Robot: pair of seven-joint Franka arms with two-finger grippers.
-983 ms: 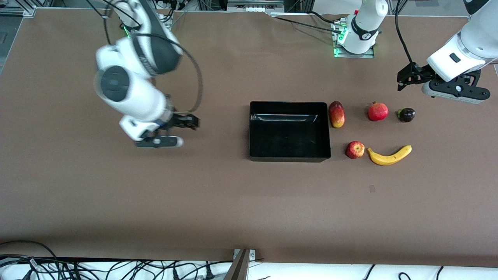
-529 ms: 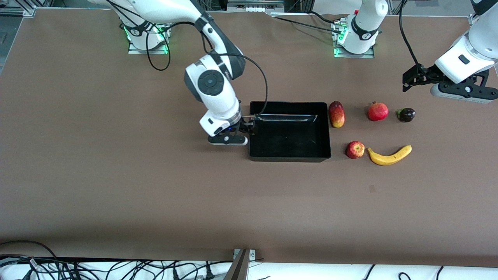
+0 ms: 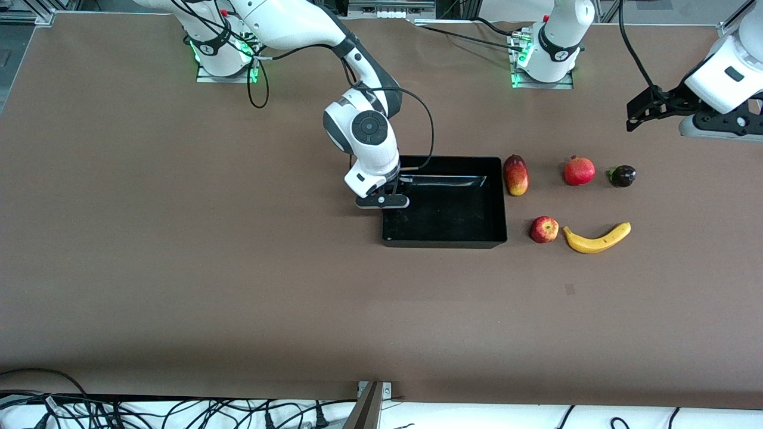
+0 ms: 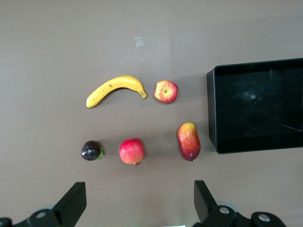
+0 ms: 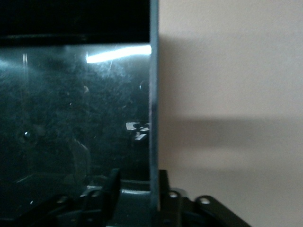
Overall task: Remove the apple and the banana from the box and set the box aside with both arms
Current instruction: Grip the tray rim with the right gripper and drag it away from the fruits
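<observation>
Fruit lay on the brown desk [image 3: 179, 268]: a small red-yellow apple [image 3: 544, 229] near a curved yellow banana [image 3: 597, 239], both beside the glossy black plastic tray [image 3: 444, 238]. The right end effector [image 5: 152, 189] was closing around the tray's wall. The left end effector [image 4: 137, 208] hung spread, empty, above the fruit. No lettering was legible.

White jointed arms [image 3: 363, 143], grey joint discs, black cables, green-lit bases [image 3: 223, 56].
</observation>
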